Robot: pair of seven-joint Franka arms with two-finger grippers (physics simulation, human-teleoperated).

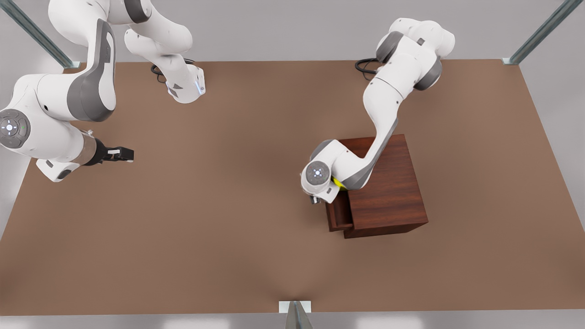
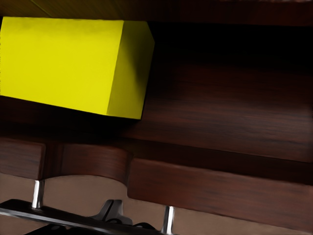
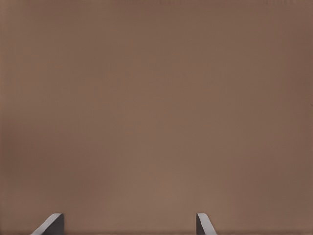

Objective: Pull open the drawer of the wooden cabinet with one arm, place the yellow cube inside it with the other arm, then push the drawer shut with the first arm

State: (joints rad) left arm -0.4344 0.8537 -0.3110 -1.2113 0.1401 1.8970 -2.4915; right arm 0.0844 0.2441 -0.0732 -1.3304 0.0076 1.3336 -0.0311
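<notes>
Cube in drawer, closing push pending.
Yellow cube sits inside the part-open drawer; left gripper at the handle, grip unclear. Push straight along the slide. Right gripper waits, spread, empty.

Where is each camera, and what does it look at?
Front view: high up, looking down on the brown table, both white arms, the dark red-brown wooden cabinet.
Left wrist view: on the left gripper, facing into the open drawer at the small yellow cube.
Right wrist view: on the right gripper, facing the table; its open fingertips show.
Front and left wrist views share drawer and cube.
</notes>
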